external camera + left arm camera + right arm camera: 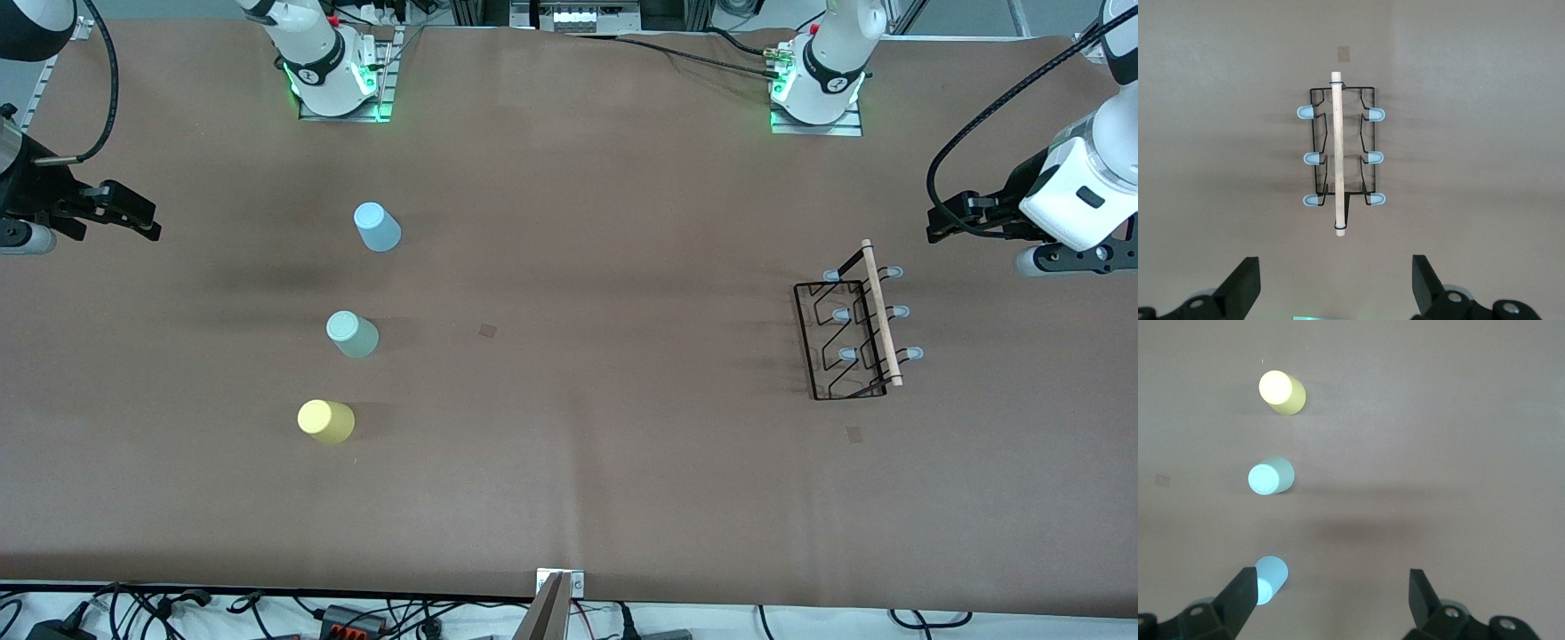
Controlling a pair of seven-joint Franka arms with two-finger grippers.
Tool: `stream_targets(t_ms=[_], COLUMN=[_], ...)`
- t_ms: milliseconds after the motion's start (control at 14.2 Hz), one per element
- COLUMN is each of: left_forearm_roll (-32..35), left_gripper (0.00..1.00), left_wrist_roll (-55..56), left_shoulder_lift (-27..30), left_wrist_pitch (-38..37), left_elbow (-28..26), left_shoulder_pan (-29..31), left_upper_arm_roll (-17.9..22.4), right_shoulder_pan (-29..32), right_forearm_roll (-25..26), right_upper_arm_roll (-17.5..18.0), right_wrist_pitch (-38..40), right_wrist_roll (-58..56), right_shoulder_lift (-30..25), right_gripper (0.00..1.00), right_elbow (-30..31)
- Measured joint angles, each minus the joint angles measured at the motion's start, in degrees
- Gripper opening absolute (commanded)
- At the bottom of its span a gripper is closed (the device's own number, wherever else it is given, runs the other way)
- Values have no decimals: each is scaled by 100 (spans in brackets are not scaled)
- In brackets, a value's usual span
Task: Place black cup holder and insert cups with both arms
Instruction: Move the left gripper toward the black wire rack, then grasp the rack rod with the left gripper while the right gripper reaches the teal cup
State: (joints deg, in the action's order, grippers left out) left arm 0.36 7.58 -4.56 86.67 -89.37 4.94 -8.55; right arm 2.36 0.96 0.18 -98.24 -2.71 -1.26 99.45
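Three small tapered plastic cups, light blue (378, 228), pale green (352, 335) and yellow (326, 421), are standing upside down in a row toward the right arm's end of the brown bench (569, 462); likely light, slippery. One thin black wire cup holder (855, 331) with six blue-tipped pegs is sitting toward the left arm's end; likely rigid, so best gripped by its wooden rod handle (881, 311). Left end effector (949, 220) is hovering near it, released, empty. Right end effector (124, 212) is waiting at its bench edge, released too.
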Motion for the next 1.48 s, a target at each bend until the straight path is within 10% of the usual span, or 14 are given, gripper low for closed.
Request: stream_targets(t_ms=[915, 1479], left_forearm_roll=[213, 306], left_gripper=[100, 75], left_wrist_roll=[0, -9], left_shoulder_lift=[-763, -659], left_wrist_pitch=[3448, 4285], left_elbow=[-2143, -2941], left_shoulder_pan=[-87, -5], left_upper_arm_roll=[-55, -32], right_shoulder_pan=[-454, -977], right_forearm_roll=[-165, -194], right_upper_arm_roll=[81, 93], right_wrist_pitch=[-314, -1241], right_wrist_roll=[154, 1460], right_shoulder_lift=[1201, 2473], right_gripper=[100, 100], right_elbow=[63, 171])
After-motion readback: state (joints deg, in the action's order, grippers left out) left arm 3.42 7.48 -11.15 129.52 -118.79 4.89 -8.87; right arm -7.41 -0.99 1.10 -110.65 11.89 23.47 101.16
